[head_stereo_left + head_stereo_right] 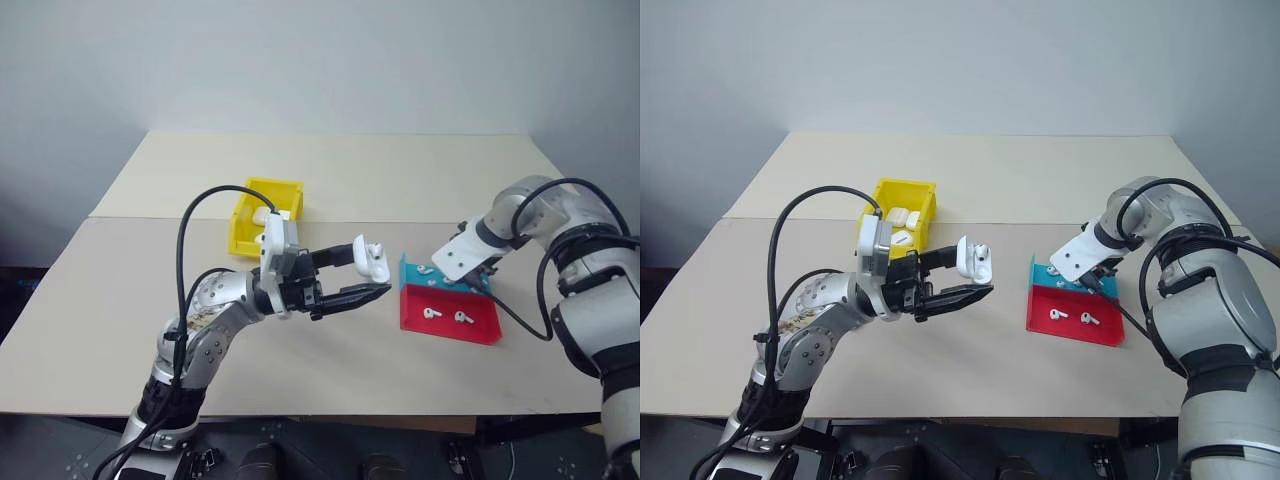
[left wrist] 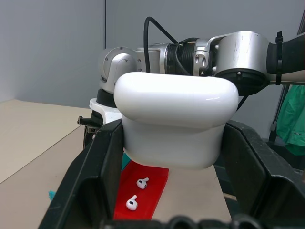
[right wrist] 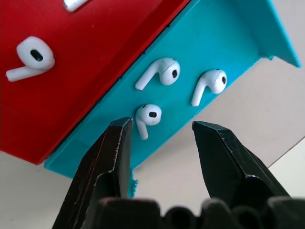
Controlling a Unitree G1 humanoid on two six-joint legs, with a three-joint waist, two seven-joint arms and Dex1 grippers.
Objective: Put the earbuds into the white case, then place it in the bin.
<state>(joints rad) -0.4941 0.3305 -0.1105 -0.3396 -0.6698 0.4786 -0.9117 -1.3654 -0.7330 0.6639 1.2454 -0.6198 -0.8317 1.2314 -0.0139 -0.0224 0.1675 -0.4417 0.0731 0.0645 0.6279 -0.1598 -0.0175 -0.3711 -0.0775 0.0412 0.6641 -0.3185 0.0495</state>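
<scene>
Your left gripper (image 1: 362,278) pinches the open case (image 1: 369,259) aloft; bin (image 1: 245,228) at its ten o'clock. Your right gripper (image 3: 159,131), jaws spread, hovers over earbuds (image 3: 148,118) in the teal tray (image 3: 224,45).

Teal tray (image 1: 413,270): far half hidden behind right gripper (image 3: 159,129). Red tray (image 2: 143,188): partly hidden behind white case (image 2: 174,121); both earbuds in full view.

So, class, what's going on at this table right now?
The left gripper holds a white case up above the table, lid open, with one earbud seated in it. The right gripper hangs over the teal half of the tray, jaws apart around one of three loose earbuds. Two more lie in the red half. The yellow bin already holds several cases.
</scene>
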